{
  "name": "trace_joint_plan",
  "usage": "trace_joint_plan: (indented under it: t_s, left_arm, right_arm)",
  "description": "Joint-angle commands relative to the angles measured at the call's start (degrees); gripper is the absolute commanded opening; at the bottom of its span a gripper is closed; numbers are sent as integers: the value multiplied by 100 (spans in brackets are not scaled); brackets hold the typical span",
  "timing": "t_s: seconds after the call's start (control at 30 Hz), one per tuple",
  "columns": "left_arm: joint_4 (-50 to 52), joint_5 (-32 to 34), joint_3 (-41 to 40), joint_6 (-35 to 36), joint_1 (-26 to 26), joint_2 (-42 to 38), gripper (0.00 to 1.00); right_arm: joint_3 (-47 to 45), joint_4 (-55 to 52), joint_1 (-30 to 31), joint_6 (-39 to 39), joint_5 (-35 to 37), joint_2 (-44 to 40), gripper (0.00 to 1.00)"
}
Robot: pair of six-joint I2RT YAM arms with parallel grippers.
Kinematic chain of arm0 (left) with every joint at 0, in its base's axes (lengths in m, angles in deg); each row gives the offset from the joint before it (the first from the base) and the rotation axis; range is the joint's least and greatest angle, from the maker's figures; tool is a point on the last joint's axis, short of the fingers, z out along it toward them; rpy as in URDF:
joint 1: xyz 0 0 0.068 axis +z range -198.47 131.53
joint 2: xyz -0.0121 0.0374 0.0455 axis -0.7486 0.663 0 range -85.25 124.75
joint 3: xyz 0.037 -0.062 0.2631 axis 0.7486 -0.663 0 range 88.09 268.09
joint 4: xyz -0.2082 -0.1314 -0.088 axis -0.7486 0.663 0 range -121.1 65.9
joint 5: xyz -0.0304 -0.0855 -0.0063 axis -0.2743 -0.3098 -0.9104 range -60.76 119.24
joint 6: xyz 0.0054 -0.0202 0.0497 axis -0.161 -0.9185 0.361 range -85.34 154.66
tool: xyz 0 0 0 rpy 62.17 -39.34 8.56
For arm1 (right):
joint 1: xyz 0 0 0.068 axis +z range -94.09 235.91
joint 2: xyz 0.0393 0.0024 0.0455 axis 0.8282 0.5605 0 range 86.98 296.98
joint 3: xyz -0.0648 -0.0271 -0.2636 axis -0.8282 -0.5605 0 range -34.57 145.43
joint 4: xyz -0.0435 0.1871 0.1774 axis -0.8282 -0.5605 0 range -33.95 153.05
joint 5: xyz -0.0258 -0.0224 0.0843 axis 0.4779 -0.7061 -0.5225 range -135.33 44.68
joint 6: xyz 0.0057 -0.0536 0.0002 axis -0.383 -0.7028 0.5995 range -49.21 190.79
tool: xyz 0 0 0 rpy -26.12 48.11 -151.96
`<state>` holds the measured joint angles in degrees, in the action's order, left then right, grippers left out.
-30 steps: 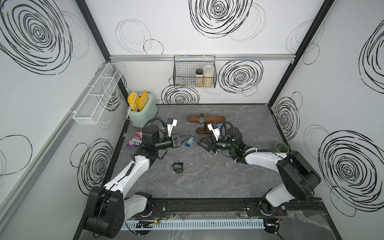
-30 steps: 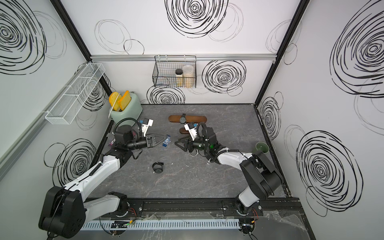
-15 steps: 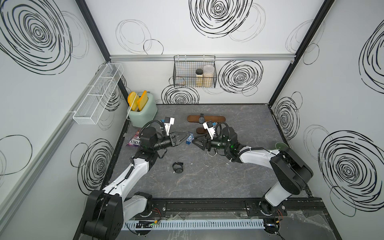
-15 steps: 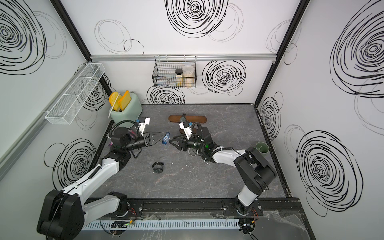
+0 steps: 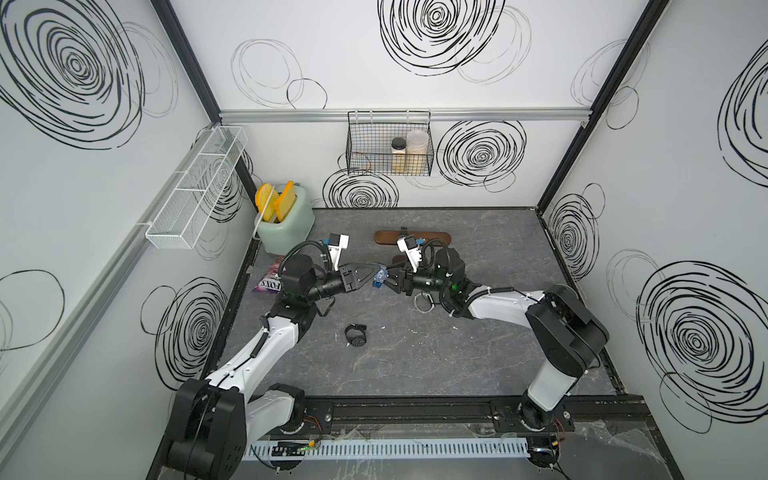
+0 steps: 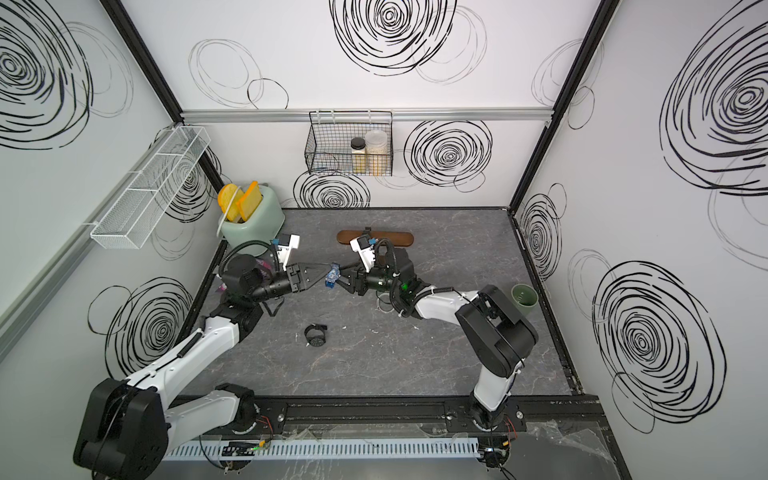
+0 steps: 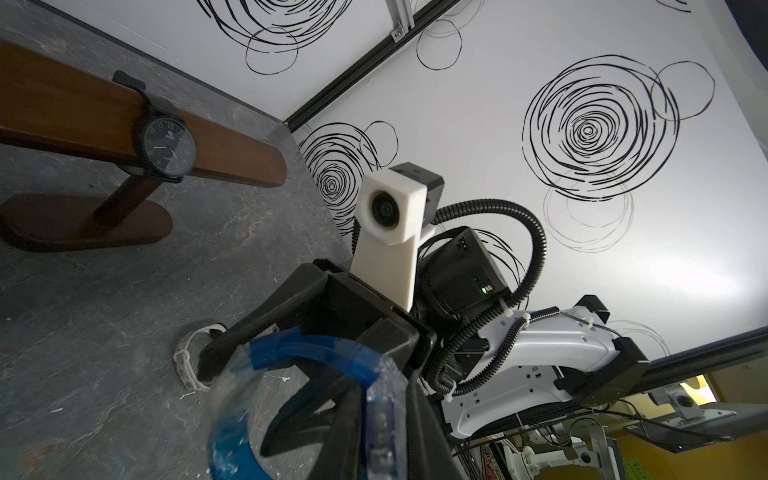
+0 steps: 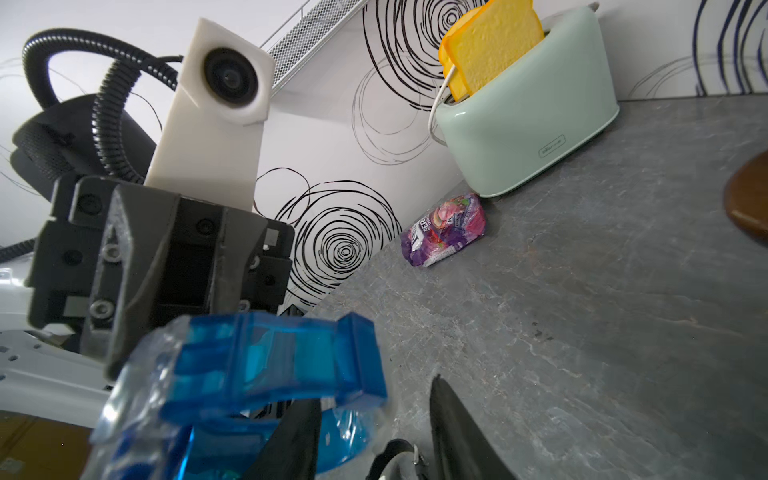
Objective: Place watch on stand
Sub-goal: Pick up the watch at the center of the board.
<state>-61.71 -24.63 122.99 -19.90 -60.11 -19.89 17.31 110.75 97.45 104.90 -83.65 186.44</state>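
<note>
The left pincer [image 5: 373, 277] clamps the blue watch [image 8: 266, 361] mid-air over the worktop [image 5: 478, 353]; the right pincer [image 6: 340, 277] straddles its strap, jaws parted (one finger [image 8: 457, 424] clear of it). The stand [image 5: 438, 238] sits just behind them.

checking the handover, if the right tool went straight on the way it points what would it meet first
The blue watch in the left tool, just ahead of the right tool; contact unclear.
</note>
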Motion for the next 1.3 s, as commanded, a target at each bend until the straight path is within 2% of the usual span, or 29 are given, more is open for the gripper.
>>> trace_joint_plan:
  t_s: [0.0,0.23,0.4,0.5,0.6,0.67,0.77,0.9,1.13,1.27]
  left_arm:
    - [-415,80,97,-65,-38,51,0]
    - [-349,157,138,112,-18,107,0]
    - [149,234,260,358,47,118,0]
    - [651,288,396,703,106,76,27]
    - [1378,438,627,1297,171,-24,41]
    - [1924,588,797,1768,193,-95,46]
    - [2986,1176,1132,2737,75,-194,49]
    - [3931,2393,1459,3808,-372,-297,53]
    - [4175,4119,1587,4233,-1364,-458,58]
    - [4183,4549,1652,4258,-1517,-306,60]
  right_arm:
    - [175,278,99,113,-63,36,36]
    - [112,81,121,14,16,-23,8]
    - [248,-299,110,-160,70,-70,0]
    - [389,-813,78,-367,309,-169,0]
    - [629,-1676,47,-768,707,-250,0]
    - [811,-2282,56,-1078,1056,-287,0]
    - [1077,-2956,40,-1392,1475,-269,0]
    - [1384,-3579,40,-1638,1913,-178,0]
    - [1500,-3796,48,-1732,2106,-111,0]
    - [1495,-3795,56,-1723,2084,-159,0]
